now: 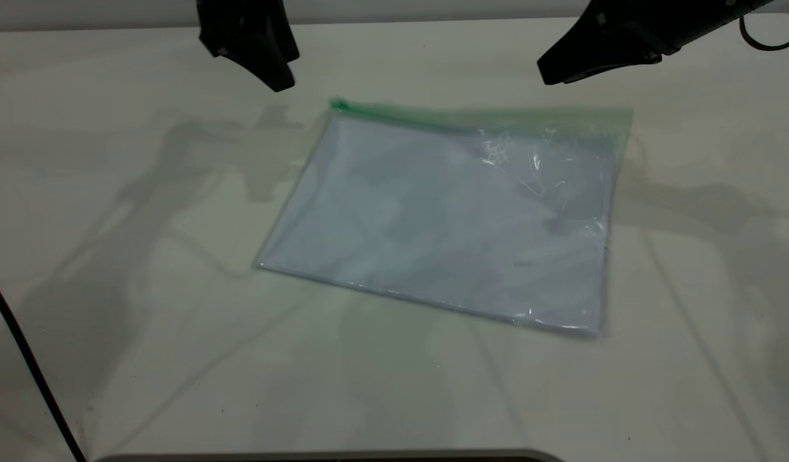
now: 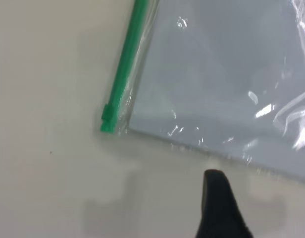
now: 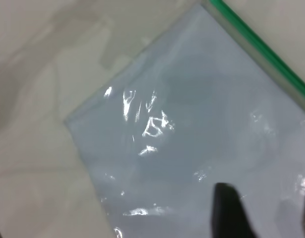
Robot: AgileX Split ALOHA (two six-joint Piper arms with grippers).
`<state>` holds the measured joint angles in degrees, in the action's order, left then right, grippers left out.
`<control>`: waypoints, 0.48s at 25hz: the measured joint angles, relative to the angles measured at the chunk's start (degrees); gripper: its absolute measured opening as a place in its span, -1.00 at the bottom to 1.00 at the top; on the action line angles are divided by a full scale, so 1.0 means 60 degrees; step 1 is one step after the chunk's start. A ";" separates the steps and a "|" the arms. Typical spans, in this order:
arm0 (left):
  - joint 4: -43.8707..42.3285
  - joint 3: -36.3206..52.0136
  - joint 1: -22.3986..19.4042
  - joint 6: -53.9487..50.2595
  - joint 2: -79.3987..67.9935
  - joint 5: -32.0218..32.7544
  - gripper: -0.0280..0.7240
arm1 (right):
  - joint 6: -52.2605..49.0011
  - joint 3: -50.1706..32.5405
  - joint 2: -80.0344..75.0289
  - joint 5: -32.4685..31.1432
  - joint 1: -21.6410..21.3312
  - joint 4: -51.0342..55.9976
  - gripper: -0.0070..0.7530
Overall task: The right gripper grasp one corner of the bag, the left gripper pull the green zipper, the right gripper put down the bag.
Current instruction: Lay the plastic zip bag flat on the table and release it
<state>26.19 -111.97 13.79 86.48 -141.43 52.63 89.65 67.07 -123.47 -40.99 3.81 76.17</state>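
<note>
The bag [image 1: 445, 218] is lying flat near the middle of the worktop [image 1: 112, 359], its long axis running roughly parallel to the far edge, with the green zipper [image 1: 471, 114] along its far side and the slider tab at the left end. The right gripper [image 1: 551, 67] is hovering just beyond the bag's far right corner, probably lining up to pinch it; its jaws are parted. The left gripper [image 1: 280, 82] is hanging near the tab end, holding nothing, its jaws likewise parted, still moving.
</note>
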 joint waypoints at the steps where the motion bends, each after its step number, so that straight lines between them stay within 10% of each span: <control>1: 0.0124 0.0000 0.0000 -0.0278 0.0000 -0.0033 0.44 | -0.0157 0.0000 0.0010 0.0027 0.0000 -0.0034 0.38; 5: 0.0241 0.0000 0.0000 -0.1704 0.0257 -0.0203 0.46 | -0.0529 0.0000 0.0219 0.1126 0.0000 -0.0181 0.75; 12: -0.1530 0.0000 0.0000 -0.5438 0.2075 -0.0171 0.46 | -0.2450 -0.0009 0.2779 0.2745 0.0000 -0.2169 0.67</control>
<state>17.01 -111.97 13.79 53.85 -128.98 51.61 74.96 67.02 -106.79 -24.52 3.81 63.15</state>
